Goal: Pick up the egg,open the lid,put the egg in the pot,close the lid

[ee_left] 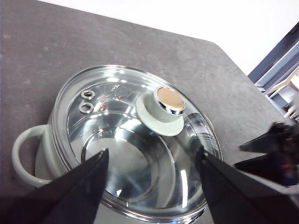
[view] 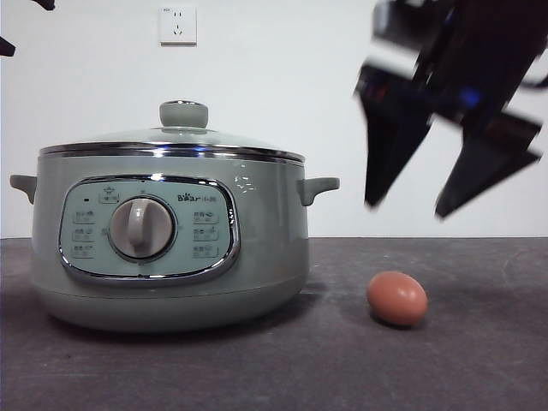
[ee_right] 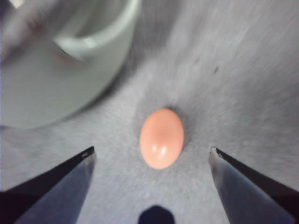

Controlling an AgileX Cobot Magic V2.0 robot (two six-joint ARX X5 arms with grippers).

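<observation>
Hovering open: right gripper (ee_right: 152, 154) over egg (ee_right: 161, 138); front view blurry.

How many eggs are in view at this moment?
1. The egg lies on the dark table beside the pot, apart from it, below the right hand, which is open above it. The pot looks empty through the glass lid.

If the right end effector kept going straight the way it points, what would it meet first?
Most likely the egg: it lies on the table between the open jaws of the right end effector in its wrist view. The front view shows the end effector above it; exact depth is unclear.
</observation>
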